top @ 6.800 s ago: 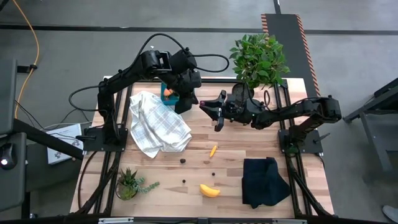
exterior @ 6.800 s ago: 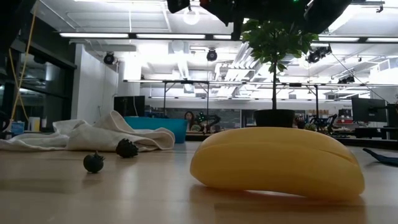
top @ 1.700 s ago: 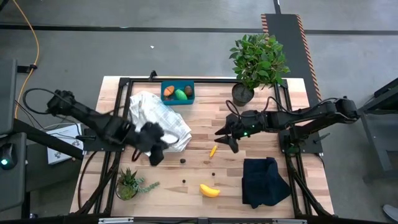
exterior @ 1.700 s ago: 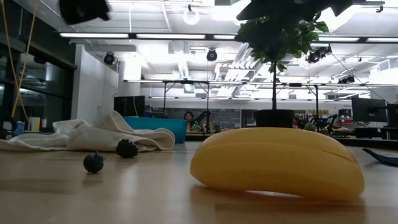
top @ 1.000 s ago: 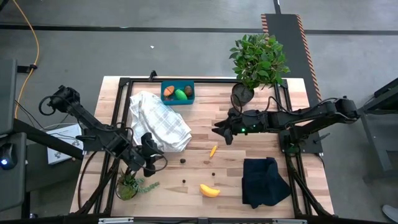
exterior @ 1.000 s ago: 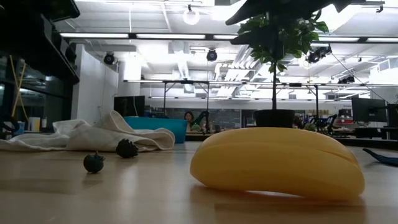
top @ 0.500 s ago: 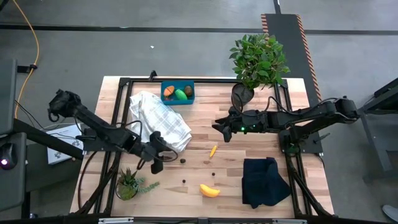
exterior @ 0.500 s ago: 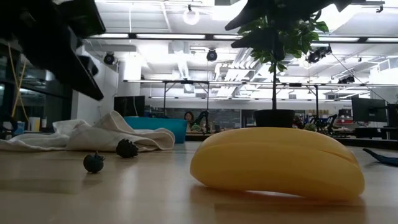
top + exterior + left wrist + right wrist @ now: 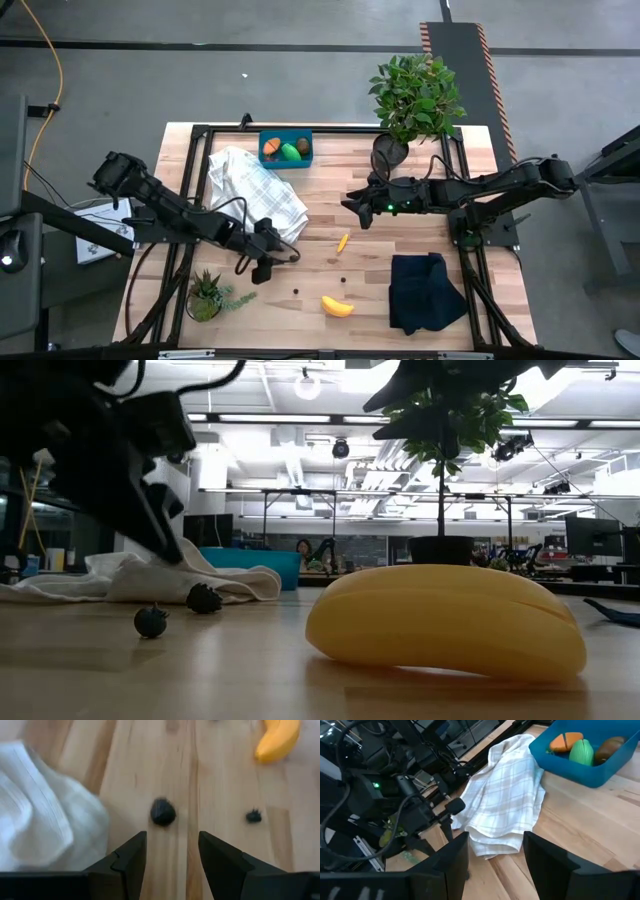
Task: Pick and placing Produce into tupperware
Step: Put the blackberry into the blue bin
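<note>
Left gripper (image 9: pixel 272 258) reaches the berry (image 9: pixel 294 258) beside the cloth (image 9: pixel 256 190).
High view: it has moved from the cloth's edge toward the berry; teal box (image 9: pixel 285 149) lies beyond the cloth.
Left wrist: fingers (image 9: pixel 127 860) parted, empty, before the round matte berry (image 9: pixel 163 812).
Right wrist: right gripper (image 9: pixel 493 851) parted, empty.

- The tupperware (image 9: pixel 286 150), a shallow rectangular teal-blue box, is set open at the far edge of the counter (image 9: pixel 440 300), just beyond a white checked cloth (image 9: pixel 255 192).
- Three pieces of produce are held inside it: an orange carrot piece (image 9: pixel 563 742), a green oval (image 9: pixel 581 751) and a brown kiwi (image 9: pixel 609 748), packed side by side.
- A yellow banana (image 9: pixel 337 306) is laid on its side near the counter's front edge.
- A small orange piece (image 9: pixel 343 242) is seen lying mid-counter.
- Three tiny dark berries are scattered apart on the wood: one (image 9: pixel 163 812) just beside the cloth, another (image 9: pixel 253 816) nearer the banana, a third (image 9: pixel 344 279) between.
</note>
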You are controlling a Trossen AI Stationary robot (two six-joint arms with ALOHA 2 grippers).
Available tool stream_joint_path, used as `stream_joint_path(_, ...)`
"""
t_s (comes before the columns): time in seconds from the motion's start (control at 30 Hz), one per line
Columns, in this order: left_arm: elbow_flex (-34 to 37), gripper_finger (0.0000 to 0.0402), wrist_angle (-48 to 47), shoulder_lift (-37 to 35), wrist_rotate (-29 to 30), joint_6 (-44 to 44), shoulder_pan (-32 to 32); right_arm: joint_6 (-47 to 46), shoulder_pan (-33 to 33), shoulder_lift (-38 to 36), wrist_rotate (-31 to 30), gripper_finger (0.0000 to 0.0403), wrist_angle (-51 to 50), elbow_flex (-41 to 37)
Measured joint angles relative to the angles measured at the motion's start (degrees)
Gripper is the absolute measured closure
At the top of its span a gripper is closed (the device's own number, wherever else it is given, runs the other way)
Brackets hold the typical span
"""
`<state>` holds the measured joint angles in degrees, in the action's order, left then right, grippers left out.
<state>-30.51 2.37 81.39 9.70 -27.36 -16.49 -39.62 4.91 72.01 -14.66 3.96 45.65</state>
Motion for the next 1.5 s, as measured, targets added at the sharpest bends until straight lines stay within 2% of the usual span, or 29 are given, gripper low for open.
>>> stream_joint_path(0.2,0.0,0.0232,5.5,3.7,-2.6,0.1,0.0,0.3,0.0,0.0,0.0,0.0224,-0.3,0.0)
stream_joint_path(0.37,-0.1,0.0231,7.9,5.2,-0.4,0.1,0.0,0.9,0.0,0.0,0.1,0.0224,-0.3,0.0)
stream_joint_path(0.53,0.0,0.0231,7.5,6.4,1.9,0.2,0.0,1.0,0.0,0.0,0.1,0.0224,-0.3,0.0)
stream_joint_path(0.93,-4.4,0.0231,7.7,12.0,2.3,2.2,0.0,1.5,0.0,0.0,1.2,0.0224,-0.7,0.0)
stream_joint_path(1.13,-5.9,0.0231,4.8,14.5,2.3,2.1,0.0,1.1,0.0,0.0,1.6,0.0224,-1.2,0.0)
stream_joint_path(1.5,-6.1,0.0231,6.1,14.6,2.7,3.2,0.0,1.1,0.0,0.0,1.7,0.0224,-1.6,0.0)
